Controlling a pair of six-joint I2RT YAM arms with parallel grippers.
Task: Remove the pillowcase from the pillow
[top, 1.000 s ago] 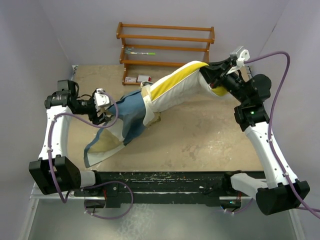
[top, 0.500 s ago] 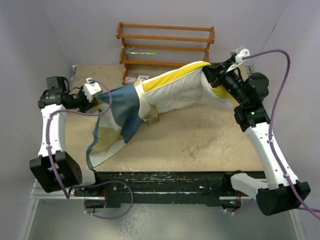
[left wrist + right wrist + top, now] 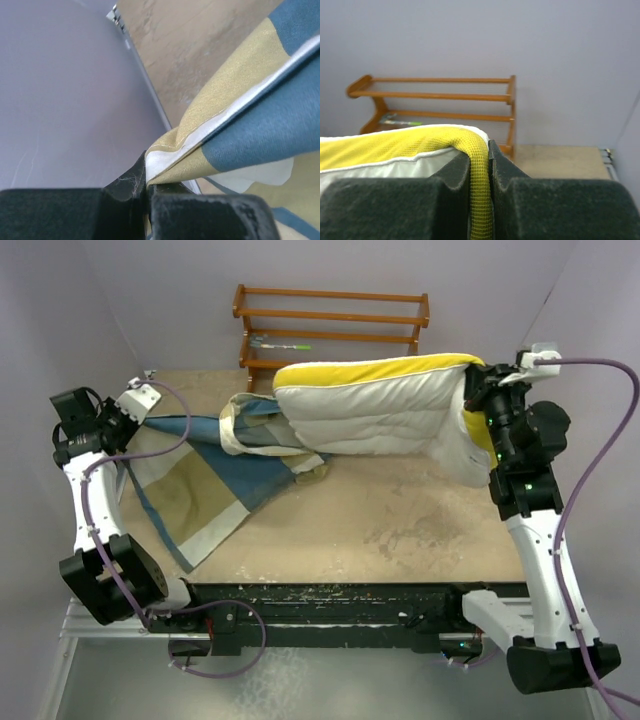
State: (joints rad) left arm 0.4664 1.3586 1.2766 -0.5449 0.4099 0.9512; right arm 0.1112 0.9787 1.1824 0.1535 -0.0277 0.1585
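1. Clamping is shown in wrist and top views: left gripper (image 3: 148, 186) pinched on pillowcase (image 3: 240, 125) corner, right gripper (image 3: 490, 165) on pillow (image 3: 395, 145) trim.
2. Left arm (image 3: 85, 500) and right arm (image 3: 540, 540) are spread wide; pillow is held off table (image 3: 400, 530), pillowcase trailing leftward.

We find the pillow (image 3: 380, 415) stretching across the far middle of the table (image 3: 400, 530), its right end in the right gripper (image 3: 478, 400). Left of it, the pillowcase (image 3: 215, 465) spreads over the table and touches the pillow's left end, with its far-left corner in the left gripper (image 3: 132, 412). A rack (image 3: 330, 330) stands behind both.
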